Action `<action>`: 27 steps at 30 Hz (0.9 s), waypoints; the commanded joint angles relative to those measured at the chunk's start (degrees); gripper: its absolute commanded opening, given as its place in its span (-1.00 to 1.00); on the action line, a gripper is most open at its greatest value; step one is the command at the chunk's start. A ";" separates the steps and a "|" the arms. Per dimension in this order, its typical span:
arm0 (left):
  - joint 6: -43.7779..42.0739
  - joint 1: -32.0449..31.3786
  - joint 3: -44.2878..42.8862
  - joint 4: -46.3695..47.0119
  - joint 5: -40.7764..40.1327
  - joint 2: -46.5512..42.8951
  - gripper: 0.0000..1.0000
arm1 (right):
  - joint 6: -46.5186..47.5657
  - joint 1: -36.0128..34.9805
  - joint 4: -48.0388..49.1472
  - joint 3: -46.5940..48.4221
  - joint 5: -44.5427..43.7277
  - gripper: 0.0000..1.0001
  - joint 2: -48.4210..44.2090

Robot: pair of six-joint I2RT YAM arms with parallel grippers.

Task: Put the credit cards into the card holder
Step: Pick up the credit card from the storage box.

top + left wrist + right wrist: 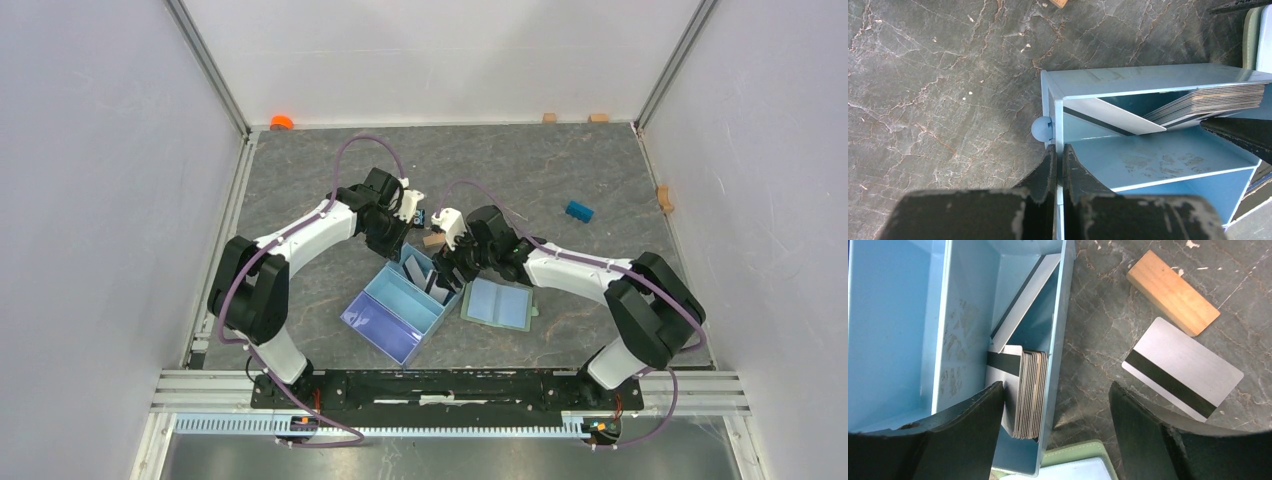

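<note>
While left claw (1058, 154) pinches tray (1148, 77) wall, credit cards (1030, 390) stacked in its end compartment, right claw (1055, 390) apart.

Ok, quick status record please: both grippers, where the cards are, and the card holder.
left gripper: shut on the end wall of the light blue tray
right gripper: open, holding nothing, straddling the tray's side wall
card stack: on edge in the tray's end compartment
leaning card: tilted in that same compartment
loose card: flat on the table, stripe up, beside the wooden block
card holder: open on the table beside the tray, no card seen in it
</note>
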State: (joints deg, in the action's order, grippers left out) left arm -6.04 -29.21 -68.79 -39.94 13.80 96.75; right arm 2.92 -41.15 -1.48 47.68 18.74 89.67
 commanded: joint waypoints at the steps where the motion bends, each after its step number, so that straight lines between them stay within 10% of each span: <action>1: -0.22 -0.14 0.24 -0.53 1.01 2.42 -0.96 | 0.95 -0.16 -0.76 3.70 -4.18 0.59 0.22; 27: -0.23 -0.17 0.33 -0.64 0.68 2.68 -0.96 | 1.48 0.01 -3.10 3.08 -4.73 0.04 -3.94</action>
State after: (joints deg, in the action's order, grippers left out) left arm -6.02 -29.21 -68.84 -40.05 13.89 96.84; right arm 2.98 -41.54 -4.84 49.78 15.59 87.46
